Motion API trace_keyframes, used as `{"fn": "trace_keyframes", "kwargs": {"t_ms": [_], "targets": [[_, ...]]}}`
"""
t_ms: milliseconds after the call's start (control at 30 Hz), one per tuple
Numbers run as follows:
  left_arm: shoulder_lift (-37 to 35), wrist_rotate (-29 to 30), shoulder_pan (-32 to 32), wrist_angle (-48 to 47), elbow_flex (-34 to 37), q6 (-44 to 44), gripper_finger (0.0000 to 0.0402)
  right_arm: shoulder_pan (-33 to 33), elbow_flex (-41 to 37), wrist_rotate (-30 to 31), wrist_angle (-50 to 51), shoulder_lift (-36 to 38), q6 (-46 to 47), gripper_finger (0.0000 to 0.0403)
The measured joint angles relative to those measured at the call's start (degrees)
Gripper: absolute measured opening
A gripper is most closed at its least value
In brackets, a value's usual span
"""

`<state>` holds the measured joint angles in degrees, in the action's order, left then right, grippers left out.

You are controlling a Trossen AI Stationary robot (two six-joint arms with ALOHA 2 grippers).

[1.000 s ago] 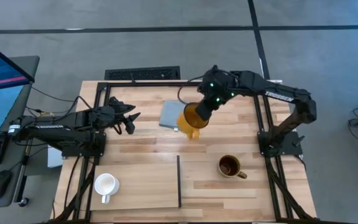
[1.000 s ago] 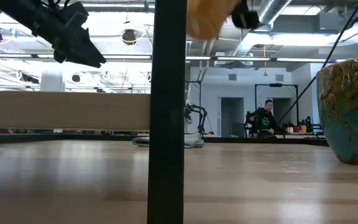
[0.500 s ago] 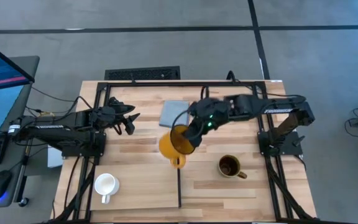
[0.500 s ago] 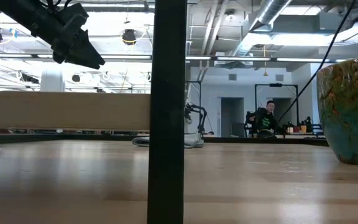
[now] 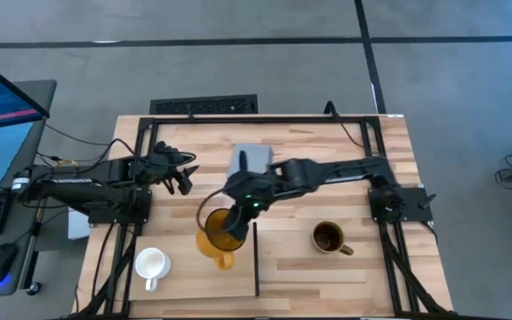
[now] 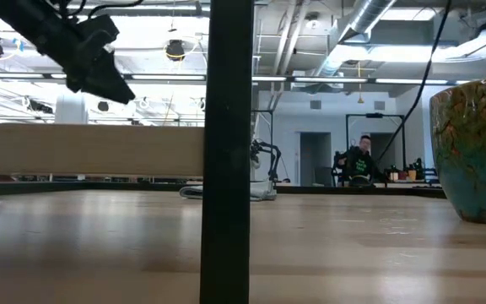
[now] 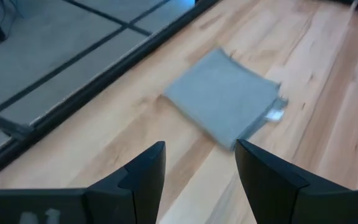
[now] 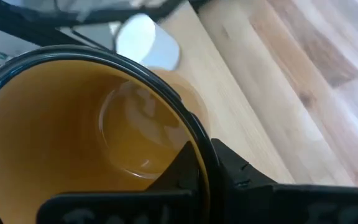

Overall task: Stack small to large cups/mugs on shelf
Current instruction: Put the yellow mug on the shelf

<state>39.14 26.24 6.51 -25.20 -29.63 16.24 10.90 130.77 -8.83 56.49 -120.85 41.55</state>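
While the right end effector (image 5: 231,224) pinches the yellow mug (image 5: 214,238) by its rim over the shelf (image 5: 194,267), right of the white mug (image 5: 151,264), the left end effector (image 5: 181,174) waits spread at far left. From the right wrist, the yellow mug (image 8: 92,130) should probably be lowered level, clear of the white mug (image 8: 146,38). The brown mug (image 5: 328,237) sits on the desk (image 5: 337,191).

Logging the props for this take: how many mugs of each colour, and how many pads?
White mug: 1
Yellow mug: 1, held by the right gripper
Brown mug: 1
Grey pad: 1
Total: 4
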Motion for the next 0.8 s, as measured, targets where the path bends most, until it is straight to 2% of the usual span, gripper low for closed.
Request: {"fn": "trace_keyframes", "kwargs": {"t_ms": [100,300,567,733,800], "targets": [[0.21,0.00,-0.01,-0.01,-0.08,1.00,0.0187,0.29,4.26,-0.01,2.22,-4.63,0.00,0.0030],[0.25,0.00,-0.01,0.27,-0.07,1.03,0.0187,1.01,3.40,-3.16,0.97,-7.77,2.01,0.0030],[0.27,0.00,0.00,0.22,-0.07,1.04,0.0187,2.21,3.22,-3.53,2.63,-10.10,1.28,0.0030],[0.19,-0.41,0.01,0.47,-0.07,2.05,0.0187,0.66,3.23,-1.82,3.40,-9.64,-1.08,0.0030],[0.05,-0.47,-0.13,0.97,-0.08,2.47,0.0187,-0.65,3.24,0.85,5.35,-9.08,-1.37,0.0030]]}}
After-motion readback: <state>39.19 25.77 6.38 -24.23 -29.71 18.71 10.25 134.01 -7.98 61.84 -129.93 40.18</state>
